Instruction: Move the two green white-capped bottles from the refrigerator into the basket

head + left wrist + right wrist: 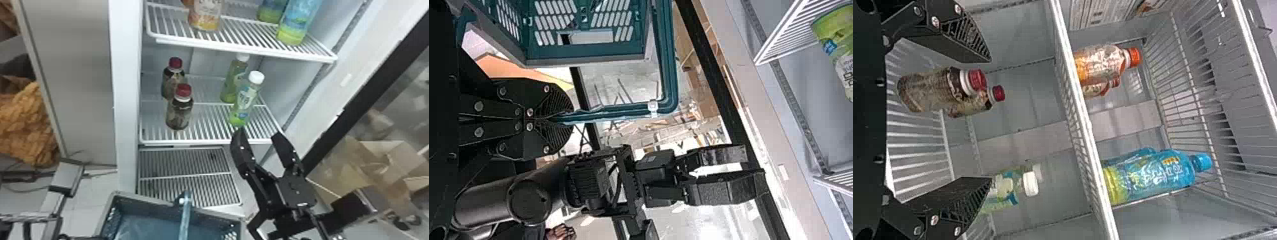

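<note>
My right gripper [259, 133] is open and holds nothing, just in front of the middle shelf's right side. The front green bottle [244, 103] stands upright beyond its fingertips; the rear green bottle [234, 79] stands behind it. In the right wrist view my right gripper [989, 120] has the front green bottle [1006, 196] past one finger, which partly covers it. The basket [156, 200] sits low before the refrigerator. In the left wrist view my left gripper [551, 120] is shut on the handle [619, 112] of the basket [589, 62].
Two red-capped bottles [179, 110] stand on the left of the same shelf. Above them, the upper shelf [242, 41] carries an orange-labelled bottle [206, 16] and blue-green bottles [295, 24]. The refrigerator's left side wall [126, 95] and the door's black edge [367, 83] flank the opening.
</note>
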Controlling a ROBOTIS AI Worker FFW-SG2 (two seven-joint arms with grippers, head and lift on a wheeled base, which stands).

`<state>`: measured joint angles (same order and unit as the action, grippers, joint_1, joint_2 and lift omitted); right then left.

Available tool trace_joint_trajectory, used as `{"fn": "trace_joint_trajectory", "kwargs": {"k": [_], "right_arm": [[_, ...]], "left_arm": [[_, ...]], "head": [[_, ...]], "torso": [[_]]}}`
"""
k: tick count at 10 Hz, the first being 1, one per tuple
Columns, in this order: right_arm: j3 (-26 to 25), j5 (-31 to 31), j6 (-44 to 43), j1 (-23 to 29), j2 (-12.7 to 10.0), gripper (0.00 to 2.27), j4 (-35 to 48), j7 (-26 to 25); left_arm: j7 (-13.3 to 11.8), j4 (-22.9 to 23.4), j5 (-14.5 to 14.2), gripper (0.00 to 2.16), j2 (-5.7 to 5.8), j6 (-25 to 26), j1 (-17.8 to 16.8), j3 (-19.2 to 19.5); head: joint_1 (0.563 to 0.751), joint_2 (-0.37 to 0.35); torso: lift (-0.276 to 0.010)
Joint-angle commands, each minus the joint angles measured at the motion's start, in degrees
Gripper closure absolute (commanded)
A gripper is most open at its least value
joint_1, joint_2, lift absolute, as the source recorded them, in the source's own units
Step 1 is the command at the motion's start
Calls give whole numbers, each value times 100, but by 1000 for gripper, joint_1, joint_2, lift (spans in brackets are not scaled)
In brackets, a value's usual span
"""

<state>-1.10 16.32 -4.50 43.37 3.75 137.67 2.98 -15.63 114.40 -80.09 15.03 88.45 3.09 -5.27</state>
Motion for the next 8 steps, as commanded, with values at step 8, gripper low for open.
{"fn": "trace_joint_trajectory", "kwargs": {"k": [8], "right_arm": [[-964,-478,197,-624,-182,137,-682,-8]], "left_arm": [[-1,0,-57,1161,9,0,28,1]], "head": [[695,-350]], "torso": [[-263]]}}
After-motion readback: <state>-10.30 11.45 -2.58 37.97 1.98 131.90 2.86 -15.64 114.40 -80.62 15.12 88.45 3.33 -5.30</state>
